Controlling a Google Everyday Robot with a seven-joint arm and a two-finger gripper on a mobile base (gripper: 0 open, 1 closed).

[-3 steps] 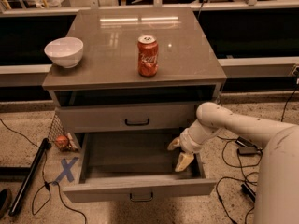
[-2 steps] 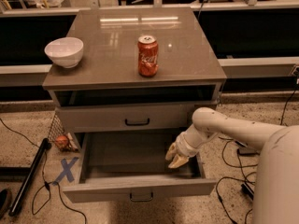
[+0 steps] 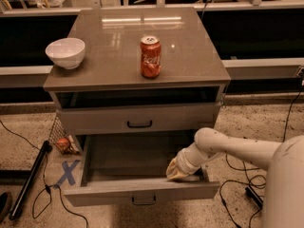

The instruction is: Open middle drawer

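Middle drawer (image 3: 133,158) pulled out, opening step near done; gripper (image 3: 179,171) inside drawer's front corner, grip state unreadable; next: lift clear.

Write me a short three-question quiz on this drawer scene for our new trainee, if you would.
1. Fill in: on the cabinet top, as the camera sees it, the red can stands to the ____ of the white bowl.
2. True or false: the middle drawer is pulled out.
3. Where is the gripper? A) on the cabinet top B) inside the middle drawer, near its right front corner C) around the red can

Key: 1 right; 2 true; 3 B.
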